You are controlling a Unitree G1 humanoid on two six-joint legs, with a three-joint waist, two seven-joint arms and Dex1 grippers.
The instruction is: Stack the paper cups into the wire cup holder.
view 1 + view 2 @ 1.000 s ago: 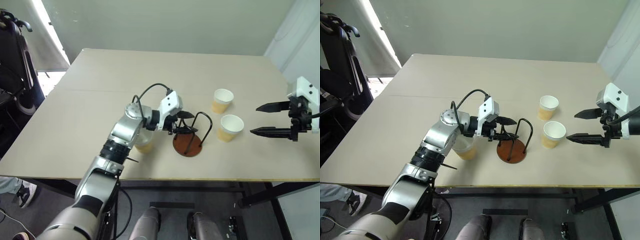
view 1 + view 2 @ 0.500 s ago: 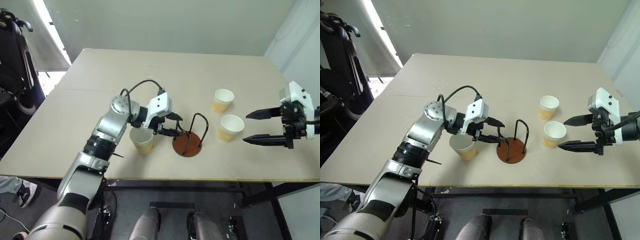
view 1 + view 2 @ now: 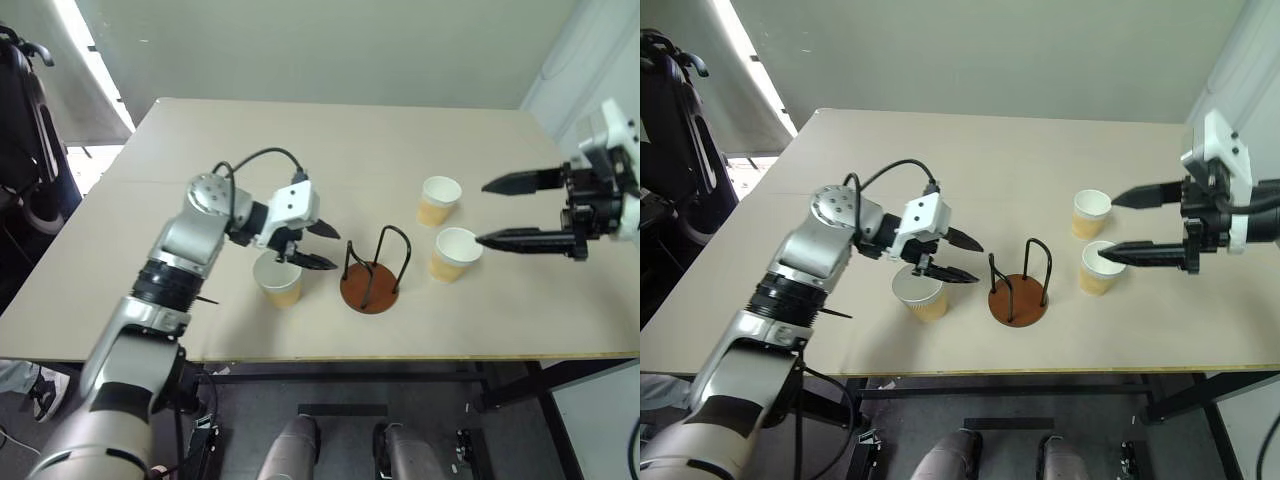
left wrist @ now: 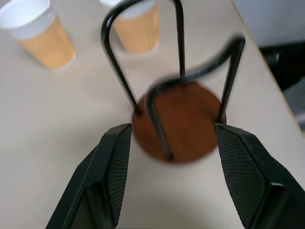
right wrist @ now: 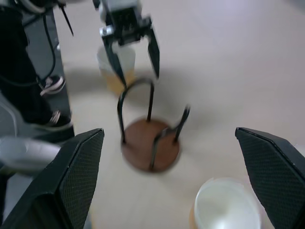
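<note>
On the table (image 3: 200,200), upright wire cup holder (image 3: 371,272)

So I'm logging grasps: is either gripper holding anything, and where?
Nothing is held. The left gripper and right gripper are both open and empty.

The two head views are looking steeply down over the whole table (image 3: 450,330) from its near edge. The left wrist view is sitting close behind the wire cup holder (image 4: 178,119); the right wrist view is facing it from farther off, so all views are sharing it.
</note>
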